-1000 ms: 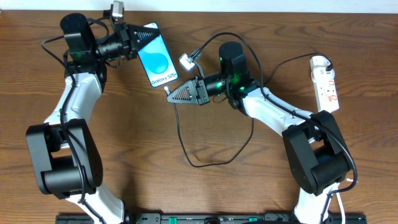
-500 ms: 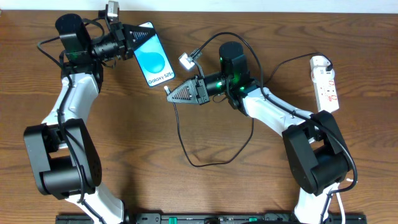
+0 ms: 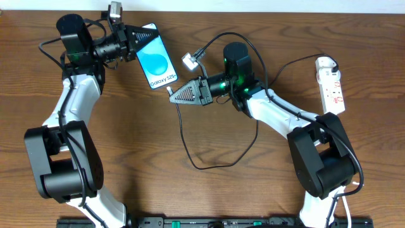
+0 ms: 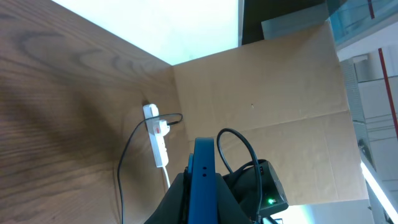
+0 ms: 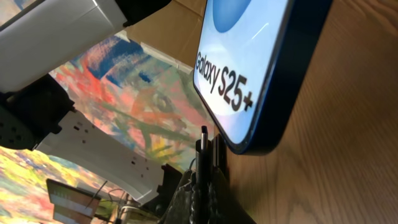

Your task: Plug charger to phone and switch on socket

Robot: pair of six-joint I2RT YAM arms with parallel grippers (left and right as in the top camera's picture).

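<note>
Right gripper, clamped on the charger tip, is holding still close to the near end of the phone; left gripper stays clamped on it.

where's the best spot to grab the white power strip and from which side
Grip the socket across its narrow width, mid-length, coming down from above. It lies flat on the table, and its long sides look straight, bare and parallel. The red switch marks sit on top, so side contact should avoid them.
</note>
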